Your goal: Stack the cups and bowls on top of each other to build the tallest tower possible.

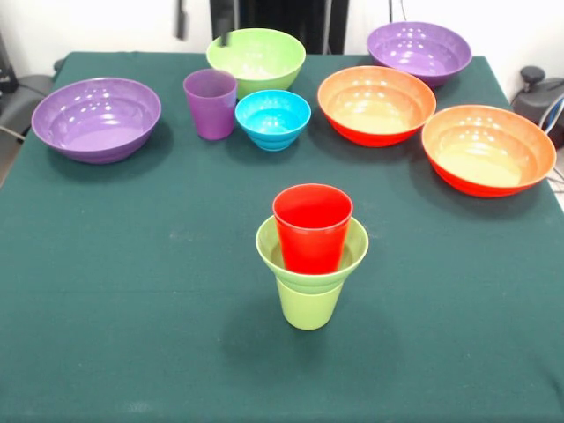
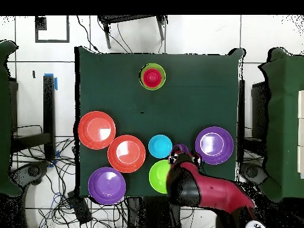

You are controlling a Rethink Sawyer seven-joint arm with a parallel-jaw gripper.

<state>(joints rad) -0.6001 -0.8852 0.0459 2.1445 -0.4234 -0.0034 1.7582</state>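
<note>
The tower stands near the table's front: a lime-green cup (image 1: 308, 306) carries a small lime-green bowl (image 1: 352, 245) with a red cup (image 1: 312, 227) standing in it; from overhead the tower (image 2: 152, 76) is one round stack. A small blue bowl (image 1: 273, 117) sits on the cloth beside a purple cup (image 1: 211, 103). My gripper (image 1: 203, 19) shows only as two dark tips at the top edge, open and empty, above the purple cup. From overhead the gripper (image 2: 183, 158) covers most of the purple cup (image 2: 181, 148).
A medium lime-green bowl (image 1: 256, 57) sits behind the blue bowl. Wide purple bowls (image 1: 97, 117) (image 1: 419, 50) lie far left and far right. Two wide orange bowls (image 1: 376, 103) (image 1: 488, 148) lie on the right. The red arm (image 2: 208, 190) reaches over the table's edge.
</note>
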